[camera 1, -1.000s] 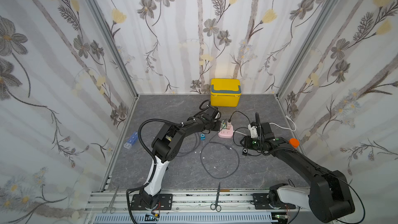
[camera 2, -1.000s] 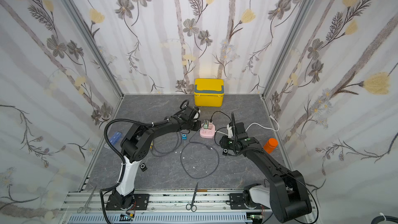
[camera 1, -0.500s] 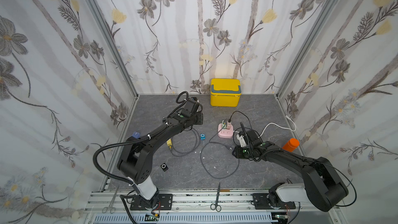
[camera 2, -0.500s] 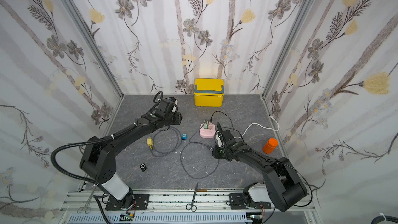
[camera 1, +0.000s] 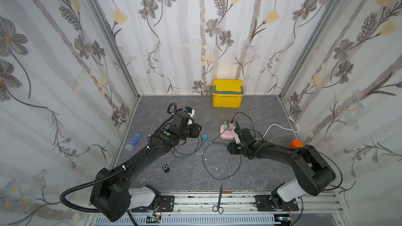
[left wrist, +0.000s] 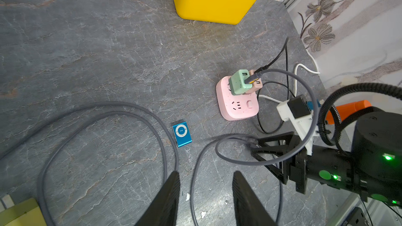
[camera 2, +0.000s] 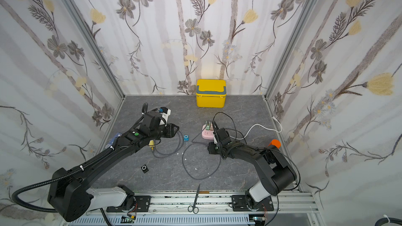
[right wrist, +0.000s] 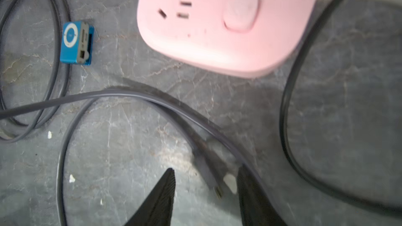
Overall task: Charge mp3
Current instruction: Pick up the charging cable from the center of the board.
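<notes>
Fingers of the left gripper [left wrist: 206, 173] stood spread above the grey stone-patterned tabletop [left wrist: 97, 40], pinching nothing, with loops of the grey charging cable [right wrist: 121, 93] lying on the surface near them. Just to the right, the small blue square mp3 player [left wrist: 181, 133] lay flat on the table, apart from both grippers. The right wrist view showed its port side with nothing plugged in.

Further right sat the pink rounded power strip [left wrist: 237, 103], which carried a mint-green adapter cube [left wrist: 239, 82] with one end of the grey cable seated in it. The right gripper [right wrist: 206, 169] hung low beside the strip with its fingers parted. The cable's small free plug [right wrist: 214, 179] lay between them, nearer one finger. The picture was blurred there, and nothing looked clamped.

The step in hand seemed to be picking up that free plug. The next move would call for closing squarely on the plug body and leaving its metal tip clear. The plug would then have to travel left to the player's port. The player looked light enough to slide, so the left gripper would probably have to steady it.
</notes>
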